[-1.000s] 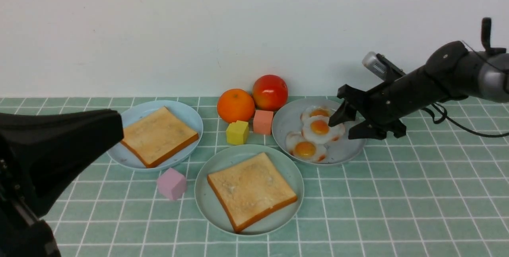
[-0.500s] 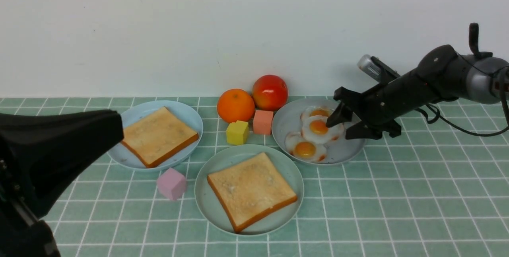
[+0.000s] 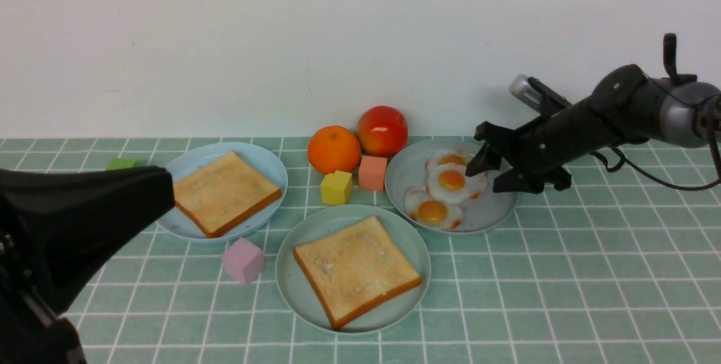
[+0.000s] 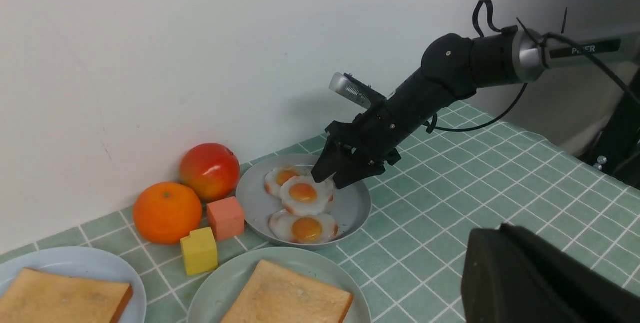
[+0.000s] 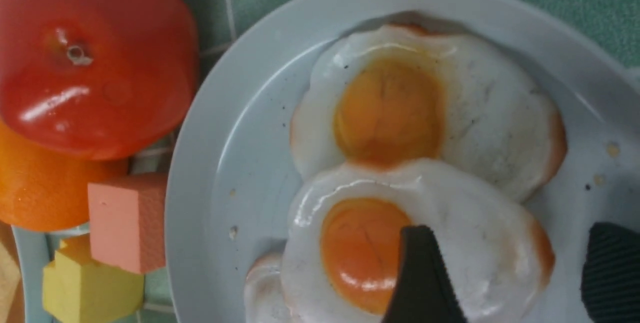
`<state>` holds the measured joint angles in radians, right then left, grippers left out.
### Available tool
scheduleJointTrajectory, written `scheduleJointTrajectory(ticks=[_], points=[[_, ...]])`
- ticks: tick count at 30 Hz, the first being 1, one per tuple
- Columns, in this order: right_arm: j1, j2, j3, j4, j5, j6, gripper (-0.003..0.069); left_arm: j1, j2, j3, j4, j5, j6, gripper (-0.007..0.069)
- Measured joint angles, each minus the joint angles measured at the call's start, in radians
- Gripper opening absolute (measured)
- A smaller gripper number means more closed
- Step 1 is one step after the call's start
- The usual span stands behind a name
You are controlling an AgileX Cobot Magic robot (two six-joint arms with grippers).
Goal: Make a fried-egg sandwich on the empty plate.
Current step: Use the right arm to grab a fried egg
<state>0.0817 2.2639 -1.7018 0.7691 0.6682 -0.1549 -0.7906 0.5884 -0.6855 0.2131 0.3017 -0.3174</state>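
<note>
- The fried-egg sandwich is not yet built: one toast slice (image 3: 355, 271) lies flat on the mint-green plate (image 3: 315, 223), at the near middle of the desk (image 3: 563, 285).
- The second toast slice (image 3: 225, 192) lies on the light blue plate (image 3: 256, 158), further back on the left.
- Three fried eggs overlap on the grey plate (image 3: 405, 175), back right.
- The right fingers (image 3: 479, 162) are spread wide with nothing between them. One tip is over the middle egg (image 3: 452, 182) and the other is near the plate's rim. Contact with the egg cannot be told.
- The left fingers (image 4: 530, 273), probably the dark block at the edge of the left wrist view, are closed.
- An orange (image 3: 333, 150) and a tomato (image 3: 383, 130) sit behind the plates.
</note>
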Motion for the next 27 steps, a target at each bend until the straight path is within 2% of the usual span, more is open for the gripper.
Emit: scheduleJointTrajectory(ticks=[10, 16, 18, 19, 21, 22, 23, 24, 27], points=[[0.0, 0.012, -0.007, 0.053, 0.003, -0.004, 0.0437, 0.0, 0.0, 0.0, 0.0, 0.0, 0.0, -0.0013], [0.0, 0.017, -0.007, 0.063, 0.003, -0.019, 0.0388, 0.0, 0.0, 0.0, 0.0, 0.0, 0.0, -0.001], [0.0, 0.02, -0.007, 0.066, 0.003, -0.022, 0.0325, 0.0, 0.0, 0.0, 0.0, 0.0, 0.0, -0.001], [0.0, 0.02, -0.007, 0.066, 0.003, -0.022, 0.0325, 0.0, 0.0, 0.0, 0.0, 0.0, 0.0, -0.001], [0.0, 0.022, -0.007, 0.066, 0.004, -0.022, 0.0245, 0.0, 0.0, 0.0, 0.0, 0.0, 0.0, -0.001], [0.0, 0.022, -0.007, 0.066, 0.004, -0.022, 0.0233, 0.0, 0.0, 0.0, 0.0, 0.0, 0.0, -0.001], [-0.001, 0.022, -0.007, 0.067, 0.004, -0.022, 0.0184, 0.0, 0.0, 0.0, 0.0, 0.001, 0.0, -0.001], [-0.001, 0.022, -0.007, 0.067, 0.004, -0.022, 0.0178, 0.0, 0.0, 0.0, 0.0, 0.001, 0.0, -0.001], [-0.001, 0.022, -0.007, 0.077, 0.004, -0.022, 0.0078, 0.0, 0.0, 0.0, 0.0, 0.001, 0.0, -0.001]])
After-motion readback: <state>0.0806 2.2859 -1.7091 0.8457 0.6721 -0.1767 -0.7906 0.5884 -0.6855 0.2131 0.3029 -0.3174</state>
